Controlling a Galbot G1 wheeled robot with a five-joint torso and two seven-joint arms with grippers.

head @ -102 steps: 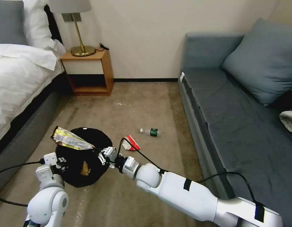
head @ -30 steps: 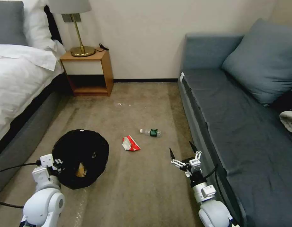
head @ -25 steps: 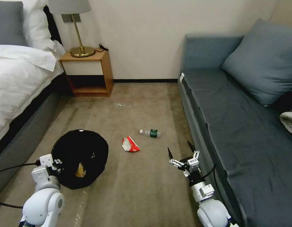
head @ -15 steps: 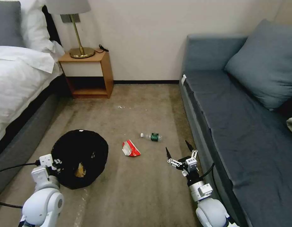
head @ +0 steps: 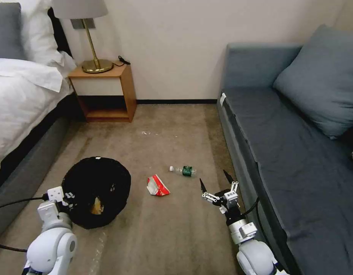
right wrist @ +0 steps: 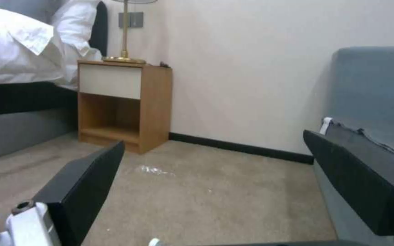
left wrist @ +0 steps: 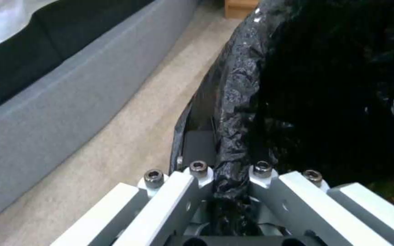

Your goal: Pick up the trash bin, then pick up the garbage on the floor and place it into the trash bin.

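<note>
Head view first, from left to right: one bed (head: 16, 99) with white bedding is lining the left edge, and one wooden nightstand (head: 103, 91) bearing one brass lamp (head: 92, 38) is standing against the wall. Low on the left, the left gripper (head: 67, 198) is clamping the left rim of the one trash bin (head: 97, 191), pinching its crinkled black bag; the left wrist view is showing the plastic (left wrist: 233, 136) squeezed between the two closed fingers (left wrist: 197, 171). A scrap of yellowish litter (head: 95, 208) is lying inside the bin. Two pieces of garbage are lying on the beige carpet (head: 165, 236): one red-white packet (head: 157, 186) just right of the bin, and one clear green-labelled bottle (head: 183, 170) near it, a little farther toward the wall. To their right, the right gripper (head: 216, 183) is hovering beside the sofa's base with its two black fingers spread wide and holding nothing; the right wrist view is showing both pads (right wrist: 83, 184) well apart over bare carpet. One grey-blue sofa (head: 298, 160) with one cushion (head: 321, 76) is filling the right side.
</note>
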